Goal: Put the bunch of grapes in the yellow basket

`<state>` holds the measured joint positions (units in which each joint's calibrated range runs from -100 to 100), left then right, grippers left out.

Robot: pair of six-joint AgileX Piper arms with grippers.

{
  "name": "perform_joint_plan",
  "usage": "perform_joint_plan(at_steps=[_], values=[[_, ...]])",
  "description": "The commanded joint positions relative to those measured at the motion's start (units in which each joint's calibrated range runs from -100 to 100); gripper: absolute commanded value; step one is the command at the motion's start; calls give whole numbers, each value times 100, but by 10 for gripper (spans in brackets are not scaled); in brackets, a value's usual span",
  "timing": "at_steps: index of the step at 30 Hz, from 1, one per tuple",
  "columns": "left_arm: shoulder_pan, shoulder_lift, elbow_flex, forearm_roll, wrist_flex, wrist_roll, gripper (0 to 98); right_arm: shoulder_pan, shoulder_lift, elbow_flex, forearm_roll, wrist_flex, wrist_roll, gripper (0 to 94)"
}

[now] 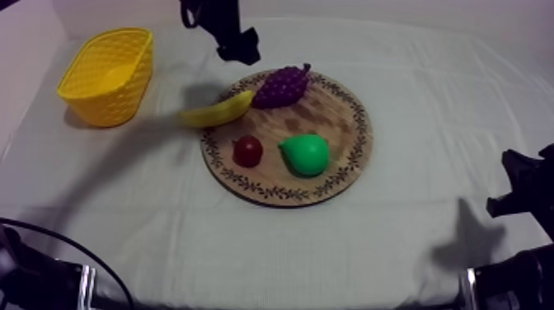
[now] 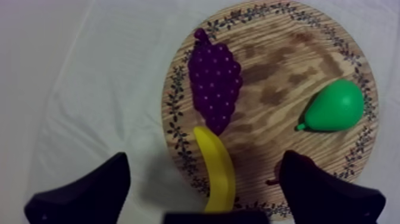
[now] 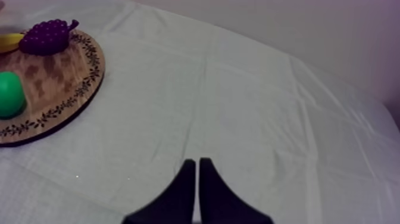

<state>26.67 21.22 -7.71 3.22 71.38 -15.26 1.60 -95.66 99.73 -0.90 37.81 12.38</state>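
A purple bunch of grapes [image 1: 280,86] lies at the far edge of the round wooden board [image 1: 338,124], touching the tip of a banana [image 1: 216,111]. The yellow basket [image 1: 107,74] stands empty at the far left. My left gripper [image 1: 239,51] hangs above the cloth just beyond the board's far left rim, close to the grapes. Seen from the left wrist, it is open [image 2: 205,158], its fingers [image 2: 89,190] spread wide above the banana [image 2: 215,170], with the grapes [image 2: 215,80] ahead. My right gripper [image 3: 197,190] is shut on nothing, low at the right [image 1: 519,194].
A green pear [image 1: 305,154] and a small red fruit [image 1: 247,151] sit on the near half of the board. The banana overhangs the board's left rim toward the basket. Bare cloth lies between board and basket.
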Motion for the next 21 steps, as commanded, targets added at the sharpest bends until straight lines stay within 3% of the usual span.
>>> perform_joint_plan(at_steps=[1,10,21], values=[[8,177,42,16,-133,13,963,1,-1,4,0,1,0,2],[133,1106,-349,82,-498,55,963,1,-1,4,0,1,-4,2],[230,2185,-1537,231,-370,0,964,1,-1,4,0,1,-3,2]])
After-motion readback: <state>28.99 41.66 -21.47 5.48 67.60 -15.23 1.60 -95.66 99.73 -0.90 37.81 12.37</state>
